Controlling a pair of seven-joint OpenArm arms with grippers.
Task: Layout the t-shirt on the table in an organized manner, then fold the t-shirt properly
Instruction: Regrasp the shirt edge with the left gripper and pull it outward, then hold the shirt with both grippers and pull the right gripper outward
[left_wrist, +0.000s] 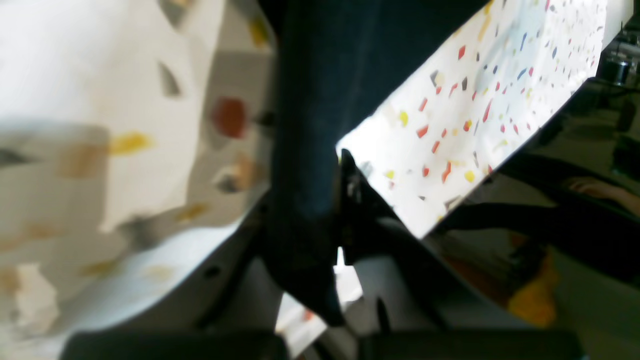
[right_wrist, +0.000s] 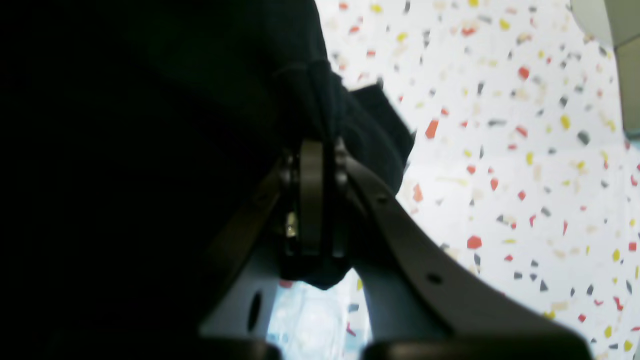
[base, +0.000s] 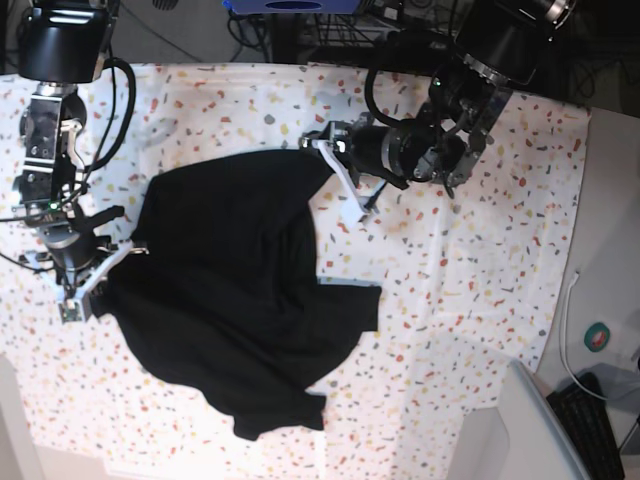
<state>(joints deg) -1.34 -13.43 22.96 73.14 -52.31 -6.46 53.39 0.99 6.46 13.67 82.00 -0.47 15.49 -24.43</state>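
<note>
- Table (base: 480, 260): white covering with red, orange, yellow and grey flecks, filling nearly the whole base view; its right-hand portion lay bare. Risk judged: the covering showed creases at upper left of the left wrist view, so a jaw pinching low could catch covering together with cloth and drag it.
- T-shirt (base: 240, 290): black, lying crumpled on the table left of centre in the base view, a tail of cloth reaching toward the bottom edge. Outline was irregular, sleeves and hem not distinguishable, so layout was judged incomplete. No print showed on the upward face. Risk judged: if the two arms pulled apart unevenly, the cloth would likely twist or bunch rather than flatten, and a thin pinch could slip out.
- Right gripper (base: 82, 285): at the left edge of the base view, on the shirt's left border. In the right wrist view its jaws stood together, clamped on a bunched fold of black cloth (right_wrist: 320, 110). Risk judged: the gathered fold might hold several layers, keeping the shirt doubled when lifted.
- Left gripper (base: 352, 200): at upper centre of the base view, on the shirt's upper right edge. In the left wrist view the jaws stood closed on a strip of dark cloth (left_wrist: 310, 125). Risk judged: this hold looked near the cloth's edge and might let go under tension.
- Writing, brands, labels: none legible in any view.
</note>
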